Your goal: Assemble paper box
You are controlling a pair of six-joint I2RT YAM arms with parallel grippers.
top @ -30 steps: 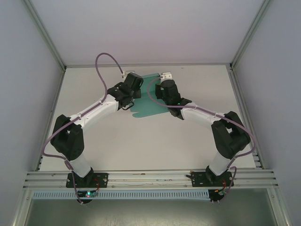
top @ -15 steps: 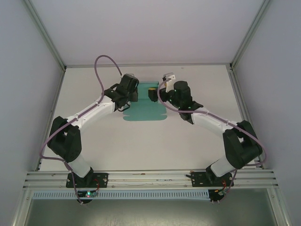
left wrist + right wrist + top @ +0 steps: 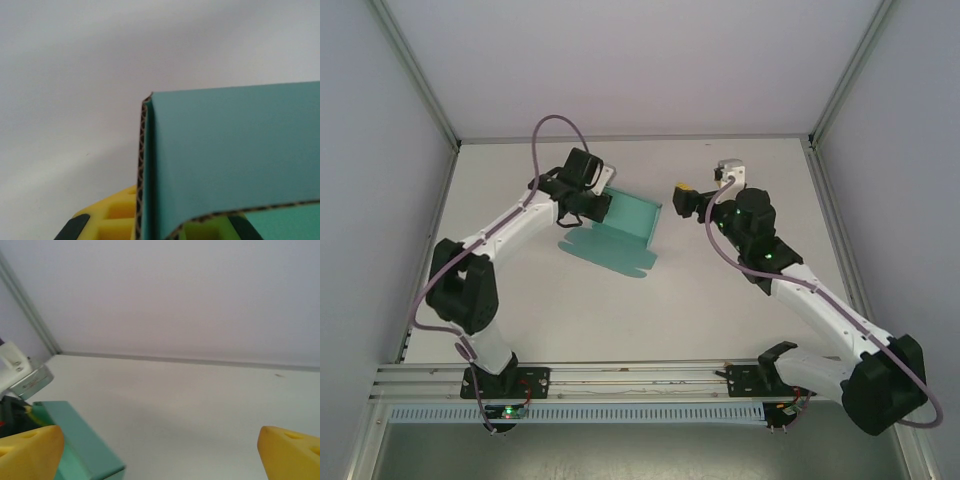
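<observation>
With right gripper [image 3: 682, 197] just opened wide, empty and swung clear rightward, treat part-folded teal-green corrugated-card paper box [image 3: 620, 235] at rear middle of white table [image 3: 720, 310] as held only by left gripper [image 3: 588, 192], clamped on its left edge.

The right gripper [image 3: 684, 199] has opened and backed off. A second ago it sat just beside the left gripper [image 3: 590, 197], at the paper box [image 3: 620, 238]. Now it stands well clear on that claw's right, its yellow fingers [image 3: 30, 450] spread wide. Its arm's elbow has swung down toward the near edge. The box, then held up between both claws, is now in the left claw's grip alone, turned askew with one panel folded upright beside that claw.
</observation>
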